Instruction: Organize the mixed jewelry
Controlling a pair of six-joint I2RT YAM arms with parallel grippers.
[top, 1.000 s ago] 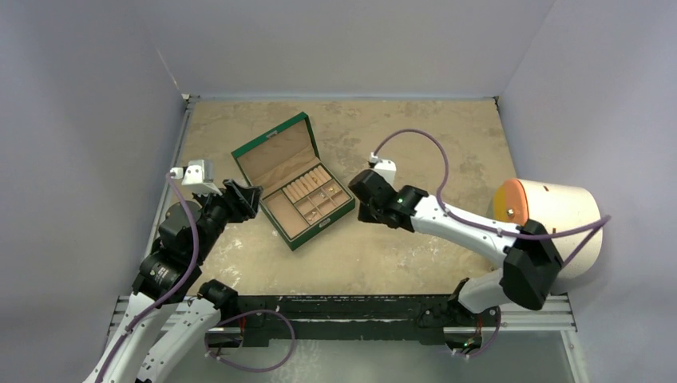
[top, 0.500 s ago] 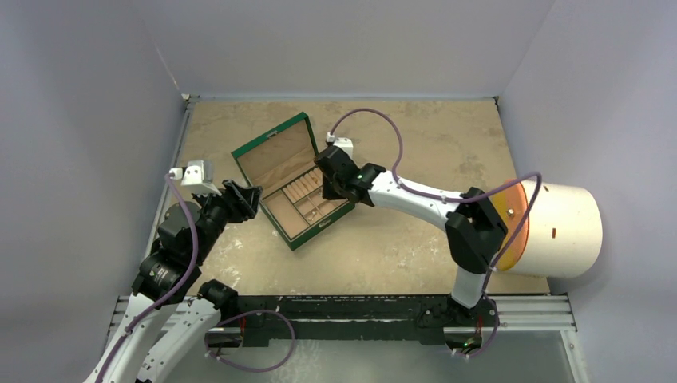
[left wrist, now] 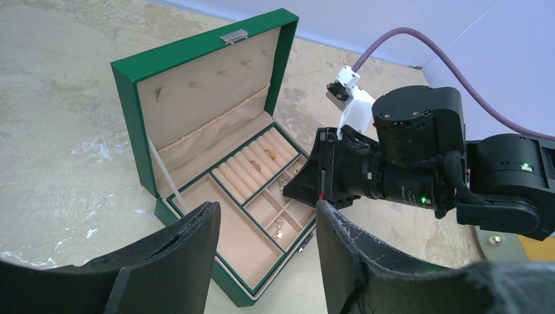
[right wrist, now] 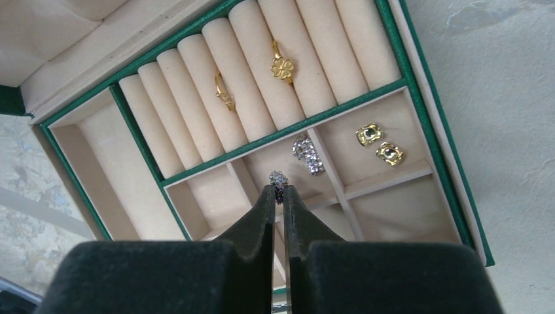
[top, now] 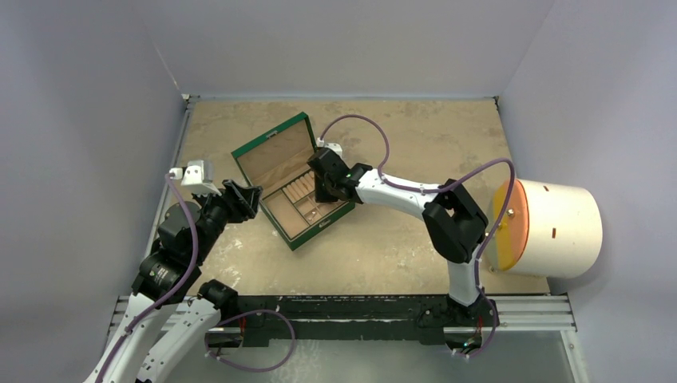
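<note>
Nearest the bases, the left gripper (left wrist: 265, 216) hangs with its jaws parted and nothing between them, just beside the near-left corner of the green box (left wrist: 127, 111) on the counter (top: 399, 239). Over the box's small compartments the right gripper (right wrist: 278, 193) is closed, pinching a tiny silver sparkly piece (right wrist: 278, 177), seemingly a stud, at its tips. Just beyond lie a second silver piece (right wrist: 307, 154) by a divider and two gold studs (right wrist: 379, 144) in the compartment beside it. Farther still, two gold rings (right wrist: 283, 68) sit in the ring rolls, before the open lid (left wrist: 209, 91).
</note>
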